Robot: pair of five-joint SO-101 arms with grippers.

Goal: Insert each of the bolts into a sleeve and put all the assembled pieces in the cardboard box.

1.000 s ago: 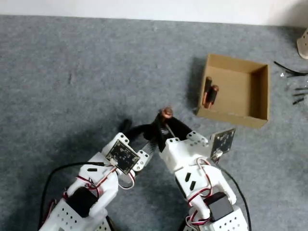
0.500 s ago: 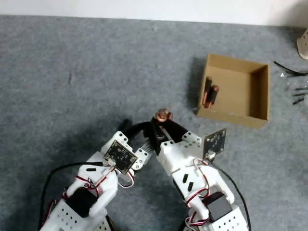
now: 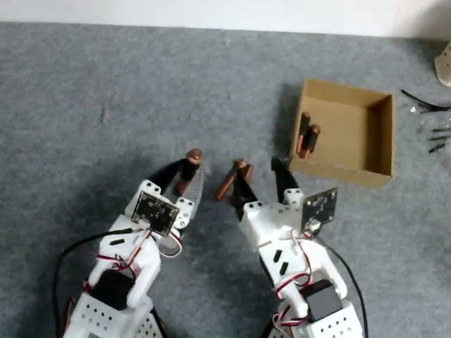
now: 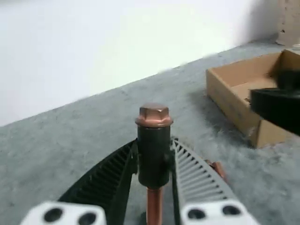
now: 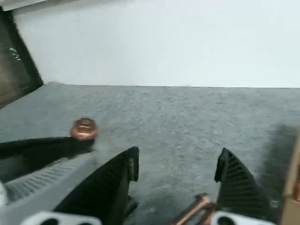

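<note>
- left gripper point(image 4: 153, 151) is clamped tight, both ribbed fingers pressed against the sides of a black sleeve point(image 4: 153, 166), which it holds upright.
- there's a bolt point(image 4: 153, 116) through that sleeve: the copper hex head sits on the top end and the shaft pokes out of the bottom, between the fingers.
- from the high view, the left gripper point(image 3: 187, 170) and its piece are over the grey carpet point(image 3: 106, 105), well apart from the cardboard box point(image 3: 386, 134).
- right gripper point(image 3: 258, 172) is wide open, fingers spread with nothing but carpet between them.
- right wrist view agrees: the right gripper point(image 5: 178, 154) has its two black fingers far apart and nothing in its grasp.
- a loose bolt point(image 3: 227, 183) lies tilted on the carpet between the two arms, just beside the outer face of the right gripper's nearer finger; cannot tell if it touches.
- the same loose bolt point(image 5: 194, 212) peeks in low between the open fingers in the right wrist view.
- the cardboard box stands open-topped on the carpet, just beyond the right gripper's far finger.
- two assembled pieces point(image 3: 306, 137) lie side by side inside the box, against the wall nearest the arms.
- the left wrist view catches the box corner point(image 4: 234, 101) off to one side, with a black finger of the right gripper point(image 4: 279, 102) in front of it.
- some thin black cables point(image 3: 426, 105) lie on the carpet past the box.
</note>
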